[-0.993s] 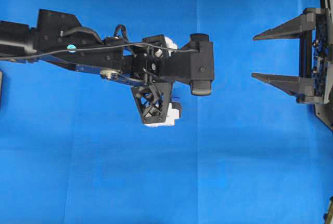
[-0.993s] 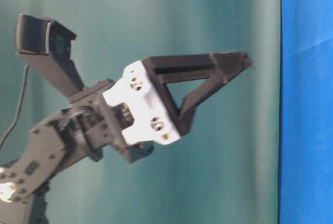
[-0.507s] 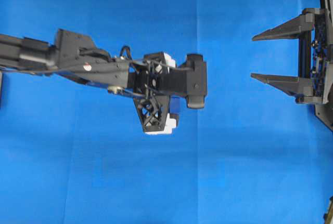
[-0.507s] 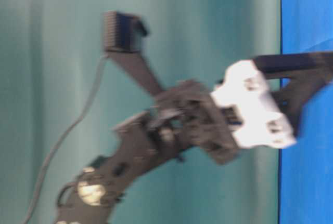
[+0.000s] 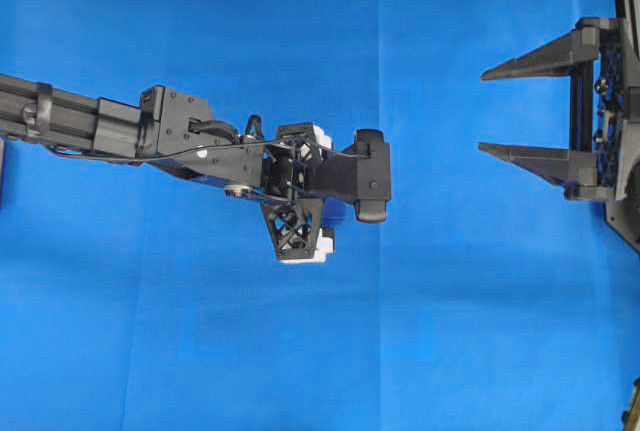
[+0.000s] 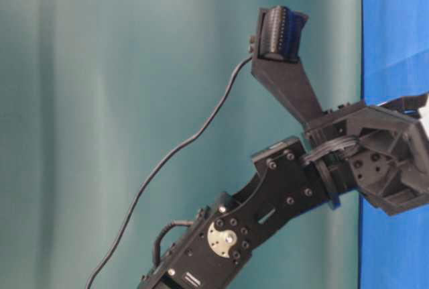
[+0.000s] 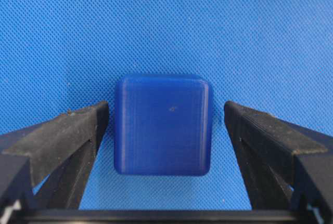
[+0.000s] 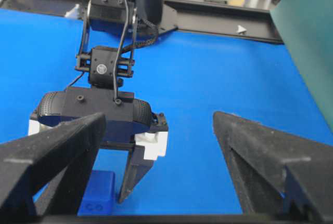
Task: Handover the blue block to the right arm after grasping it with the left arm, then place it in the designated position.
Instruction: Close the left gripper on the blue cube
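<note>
Blue cloth covers the surface [image 5: 200, 351], and the blue block [image 7: 163, 125] rests on it near the middle, partly hidden in the overhead view beneath the left arm's end effector [image 7: 164, 130] but plain in the left wrist view, where it lies flat between the two black fingers [image 7: 78, 130], apart from both. This end effector stands wide, holding nothing, with a gap on each side of the block; the gap looks slightly narrower at the finger on the left of that view. In the right wrist view the block [image 8: 97, 199] shows beside one lowered finger, sitting on the cloth. The step in hand is judged to be the grasp. To do it well, the fingers should likely settle low enough to meet the block's flat side faces rather than its rounded upper edges, stay centred so that neither finger pushes the block aside, and close squarely. The right arm's end effector [image 5: 500, 111] waits near the surface's right edge, likewise wide and empty, well apart from the block.
</note>
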